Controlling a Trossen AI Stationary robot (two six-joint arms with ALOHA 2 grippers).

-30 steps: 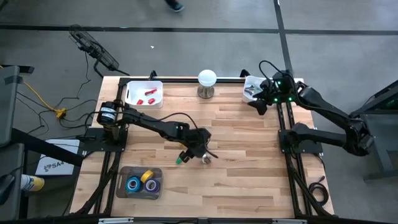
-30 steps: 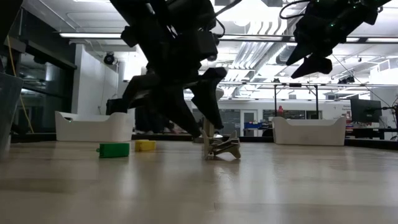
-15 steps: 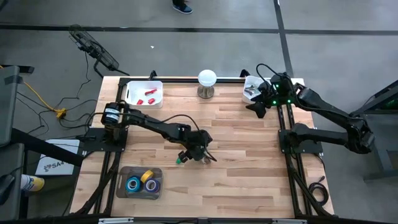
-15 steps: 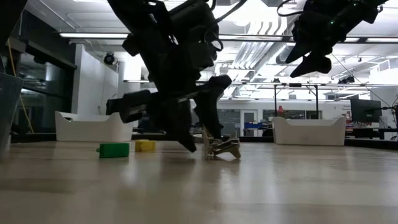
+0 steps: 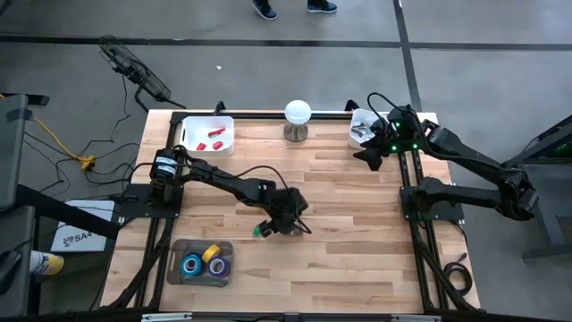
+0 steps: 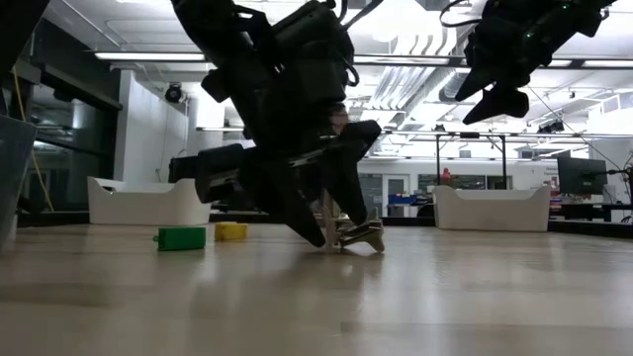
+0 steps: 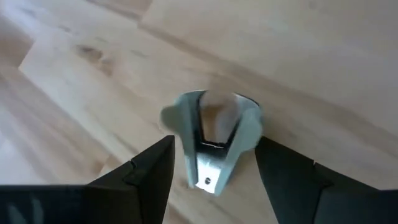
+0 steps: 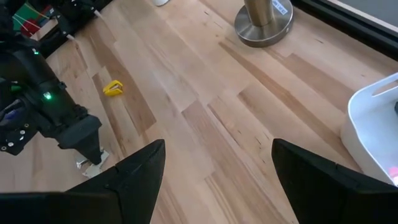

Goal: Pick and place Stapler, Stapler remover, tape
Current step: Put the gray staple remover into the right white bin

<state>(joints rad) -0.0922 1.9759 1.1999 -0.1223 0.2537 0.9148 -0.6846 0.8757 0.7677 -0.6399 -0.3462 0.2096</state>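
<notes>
The silvery stapler remover (image 7: 211, 137) lies on the wooden table near its middle, jaws toward my left wrist camera. My left gripper (image 5: 290, 224) stands open over it, slanting down, with one finger on either side (image 6: 341, 213) and a little space left on both. A small green piece (image 6: 181, 237) and a yellow one (image 6: 231, 230) lie on the table beside it; whether either is the stapler I cannot tell. The tape rolls (image 5: 204, 262), blue and yellow, sit in a clear tray at the near left. My right gripper (image 5: 368, 156) hangs open and empty high at the far right.
A white bin (image 5: 207, 136) with small red pieces stands at the far left corner, another white bin (image 5: 360, 128) at the far right. A metal stand with a white ball (image 5: 297, 121) is at the far edge. Bare wood (image 5: 357, 250) lies toward the near right.
My left gripper has sunk toward the table and rolled about its own line, so its fingers now stand lower on either side of the stapler remover. The remover has stayed where it was.
</notes>
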